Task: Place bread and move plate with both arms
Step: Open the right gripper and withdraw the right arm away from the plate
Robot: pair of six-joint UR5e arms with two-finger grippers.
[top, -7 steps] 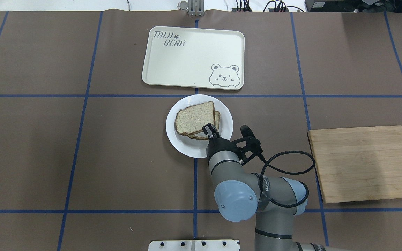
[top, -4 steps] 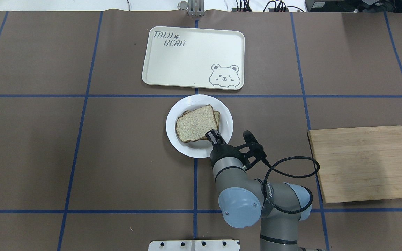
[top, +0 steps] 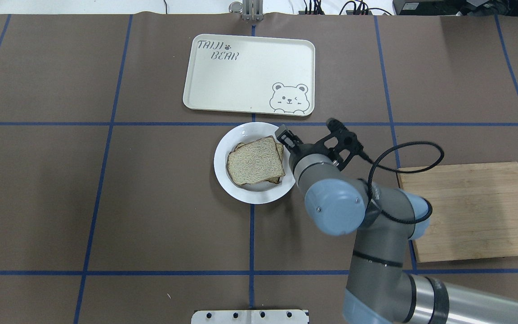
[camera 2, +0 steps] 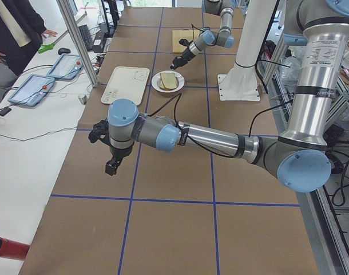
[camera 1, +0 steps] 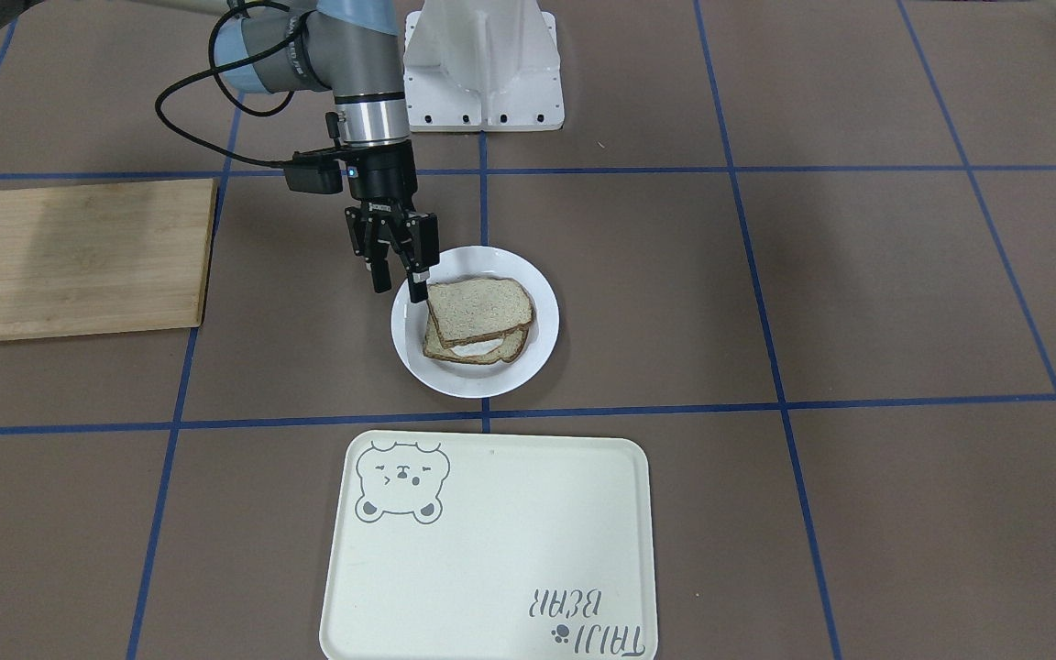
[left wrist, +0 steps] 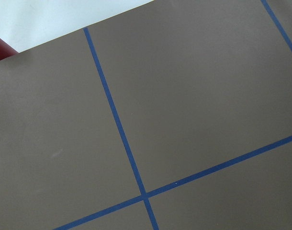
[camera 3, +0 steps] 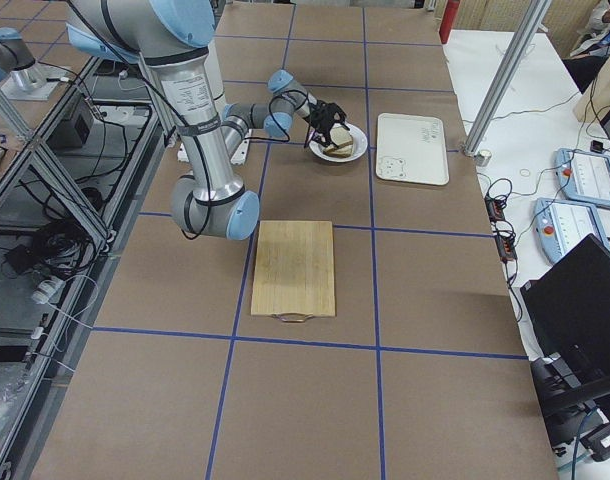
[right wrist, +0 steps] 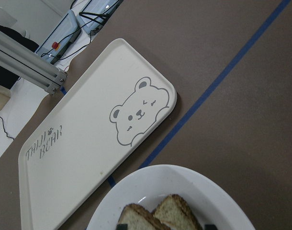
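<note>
The bread [top: 255,161] lies flat on top of the egg-bearing slice [camera 1: 468,349] on the white plate [top: 254,196]. They also show in the front view as the bread [camera 1: 478,307] and the plate [camera 1: 473,381]. My right gripper [camera 1: 400,285] is open and empty. It hangs just above the plate's rim on my right side, beside the bread's corner, and shows in the overhead view [top: 284,135]. The right wrist view shows the plate [right wrist: 136,189] and the two slices' corners. My left gripper [camera 2: 111,167] hangs over the table's far left end; I cannot tell whether it is open or shut.
The cream bear tray [top: 250,74] lies just beyond the plate. A wooden cutting board [top: 470,211] lies on my right, under the right arm's elbow. The white base [top: 250,316] is at the near edge. The left wrist view shows brown table and blue tape lines, with a white surface and a red object at the top left.
My right gripper has left the bread's near corner and swung round to the plate's far right rim. The bread has settled flatter on the lower slice.
</note>
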